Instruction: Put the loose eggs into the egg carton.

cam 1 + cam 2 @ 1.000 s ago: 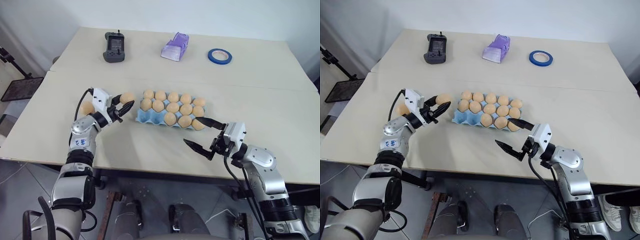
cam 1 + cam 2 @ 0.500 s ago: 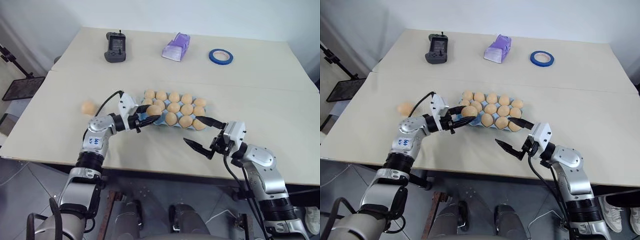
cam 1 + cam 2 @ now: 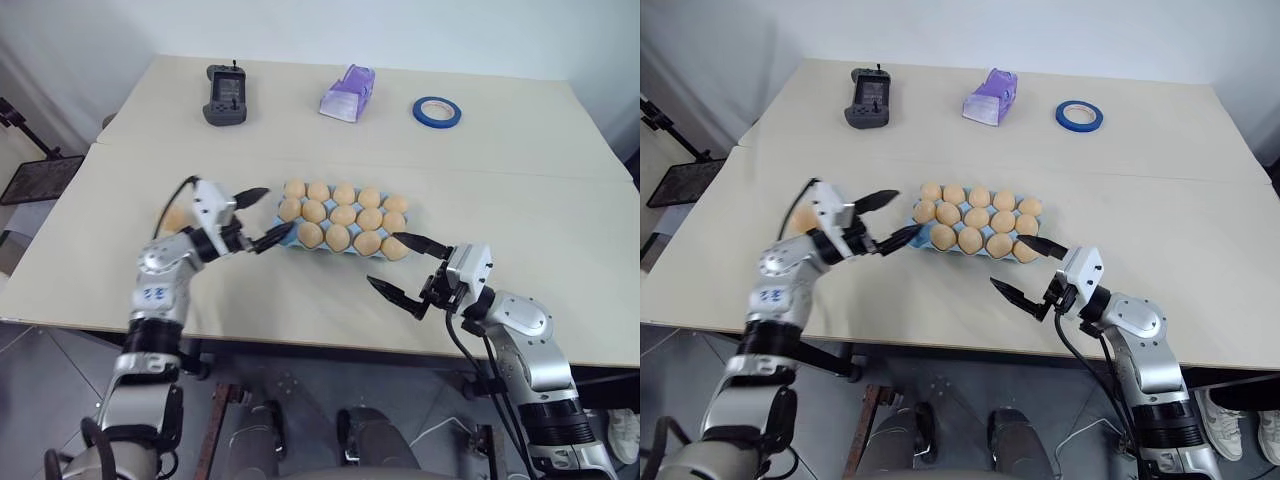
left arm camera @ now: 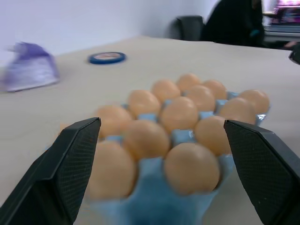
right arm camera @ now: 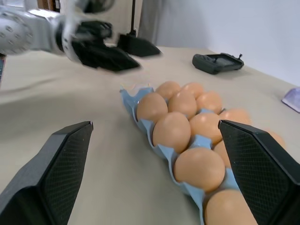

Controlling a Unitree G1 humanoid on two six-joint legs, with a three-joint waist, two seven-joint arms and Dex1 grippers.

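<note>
egg carton (image 3: 287,236) centre frame, eggs in cups | loose egg (image 3: 172,219) left, behind left arm | left gripper (image 3: 262,214) fingers spread, empty, beside carton | right gripper (image 3: 403,267) fingers spread, empty, lower right

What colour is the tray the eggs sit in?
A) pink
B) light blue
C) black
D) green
B: the egg carton shows light blue pulp between and around the tan eggs, and its blue rim is plain in both wrist views too.
</note>
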